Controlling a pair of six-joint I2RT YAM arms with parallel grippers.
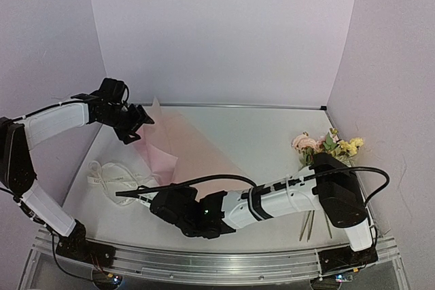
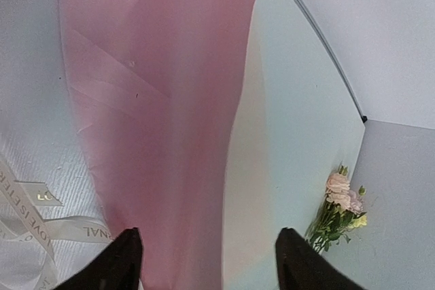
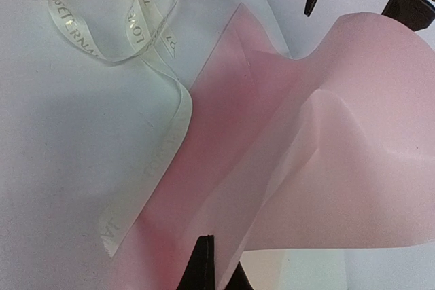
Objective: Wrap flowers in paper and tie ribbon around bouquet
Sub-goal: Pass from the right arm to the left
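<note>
Paper [image 1: 197,147]: large pink sheet, left of centre on the desk [image 1: 272,134], running from about 10 o'clock down toward 7. It's mostly flat, with one flap standing up in a soft curl at the far-left corner.

Handling guess: very light and floppy, creases easily, probably tears if dragged. It will slide on the smooth desk, so pinch an edge or corner rather than the middle, and keep one point pinned while folding.

Left gripper [image 2: 211,266]: jaws partly open, holding nothing, hovering over the raised end of the paper with the sheet between the fingers below.

Right gripper [image 3: 204,263]: jaws fully shut, tips at the paper's near edge. A crease runs up from the tips. Can't tell if it pinches the sheet or only presses on it.

Ribbon [image 3: 180,117]: loose loops at 8 o'clock, one tail lying across the paper's left edge. It's thin and limp and likely to snag, so take it by a free end.

Flowers [image 1: 326,144]: at 3 o'clock against the right wall, well apart from the paper, blooms toward the back. Blooms look crushable, so grip the stems.

No containers in view.
</note>
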